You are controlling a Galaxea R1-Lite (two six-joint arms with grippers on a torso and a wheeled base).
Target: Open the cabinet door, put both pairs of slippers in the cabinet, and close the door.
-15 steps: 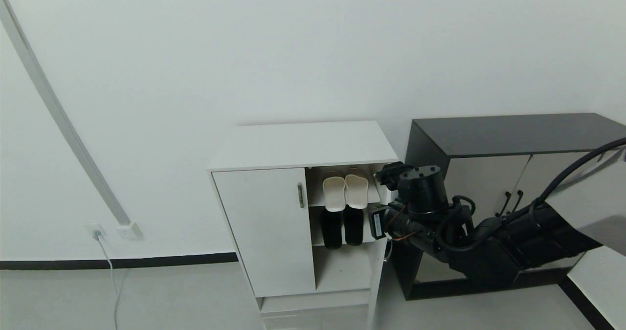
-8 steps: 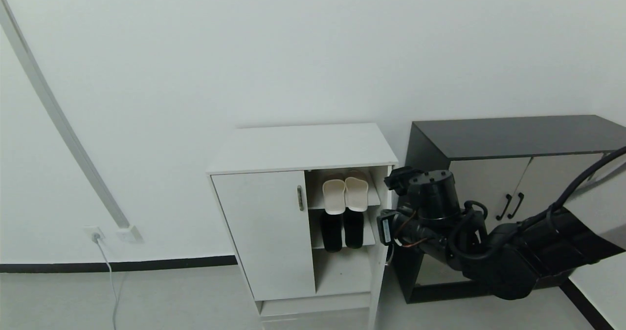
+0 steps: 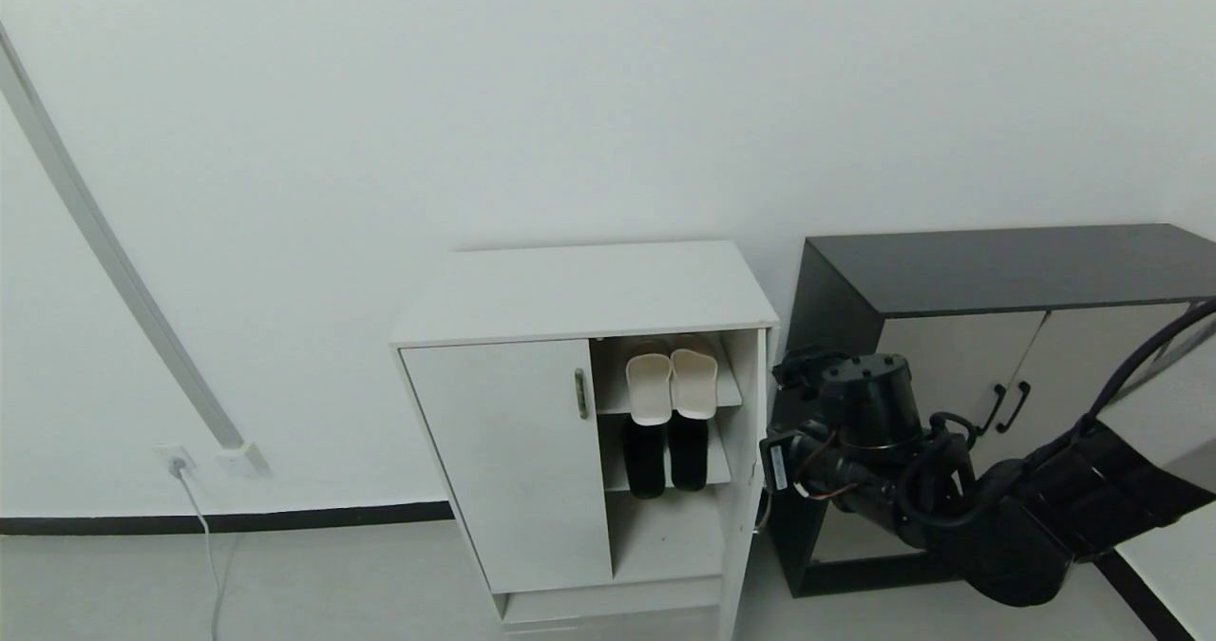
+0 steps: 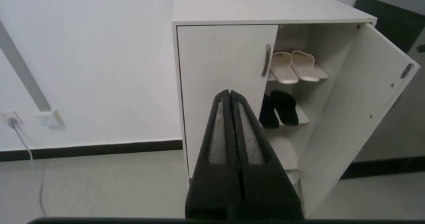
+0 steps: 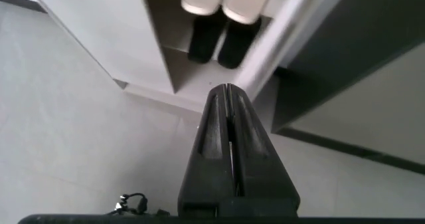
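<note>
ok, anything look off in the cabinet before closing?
Nothing damaged or askew. Cream slippers and black slippers sit straight, but each pair's heels overhang its shelf, so they might catch the right door, which stands open.

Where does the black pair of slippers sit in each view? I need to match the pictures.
Head view: black pair of slippers on the middle shelf of the white wooden cabinet, in its open right half.
Left wrist view: the pair lies between the closed door and the swung-open door.
Right wrist view: the pair on that same shelf.
Shared landmark: cream pair of slippers directly above.
</note>
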